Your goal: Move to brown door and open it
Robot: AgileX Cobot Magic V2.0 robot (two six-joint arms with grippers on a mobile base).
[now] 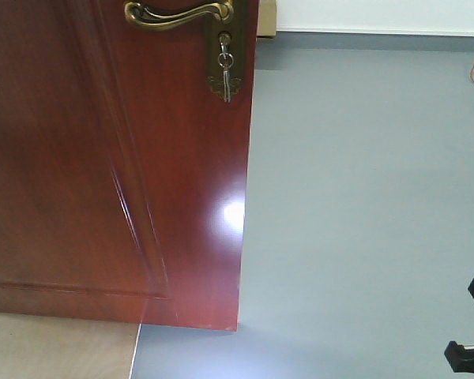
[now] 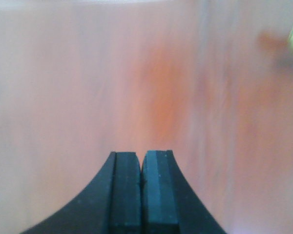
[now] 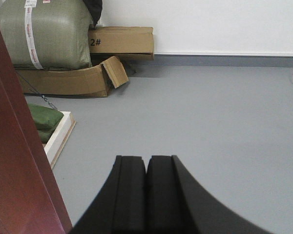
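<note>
The left end effector (image 2: 141, 195) was pressed together, right up against the brown door (image 1: 103, 158). The right end effector (image 3: 146, 195) was pressed together too, door edge just left. Pushing might skid on the gloss.

Cardboard boxes (image 3: 121, 41), green sack (image 3: 46, 34)

Left gripper (image 2: 141, 192), right gripper (image 3: 146, 195): jaws apparently closed, empty.

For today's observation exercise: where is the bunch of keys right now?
In the front-facing view, the keys hang at the upper middle, from the brass backplate just below the lever handle, near the brown door's free right edge.
</note>
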